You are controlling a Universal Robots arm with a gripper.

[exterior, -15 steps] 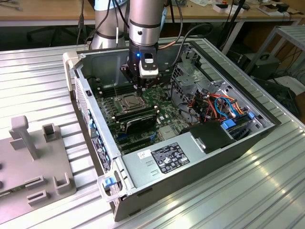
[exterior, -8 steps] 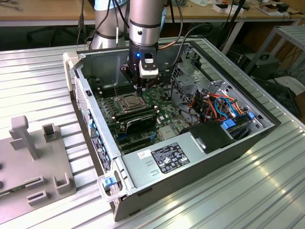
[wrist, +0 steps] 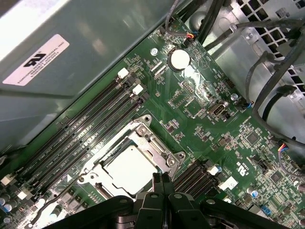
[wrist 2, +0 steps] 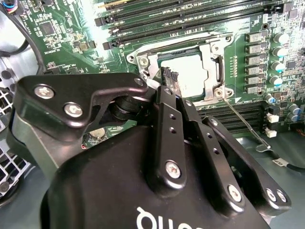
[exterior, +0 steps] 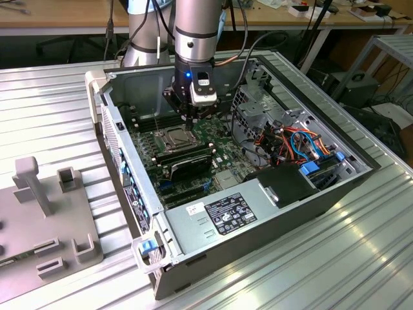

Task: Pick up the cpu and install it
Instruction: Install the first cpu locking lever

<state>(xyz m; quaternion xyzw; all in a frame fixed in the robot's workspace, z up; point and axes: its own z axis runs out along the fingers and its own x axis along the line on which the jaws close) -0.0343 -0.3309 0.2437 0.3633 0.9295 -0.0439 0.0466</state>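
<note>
Already in its socket, the cpu (wrist: 129,168) lies flat on the motherboard (wrist: 200,119), beneath closed fingers (wrist: 157,187).
In the first wrist view its pale grey top shows inside the metal socket frame (wrist: 159,148), with long black memory slots (wrist: 90,129) just beside the frame. The gripper (wrist: 162,177) hangs over the socket's edge, fingers pressed together with nothing between them. The open computer case (exterior: 258,213) holding the board rests on the ribbed bench (exterior: 51,103).

Cpu (wrist: 127,168) in socket
Thin square chip with a pale grey top, lying flat and face-up inside the metal socket frame (wrist: 159,147) on the motherboard (wrist: 200,119), between the memory slots.
</note>
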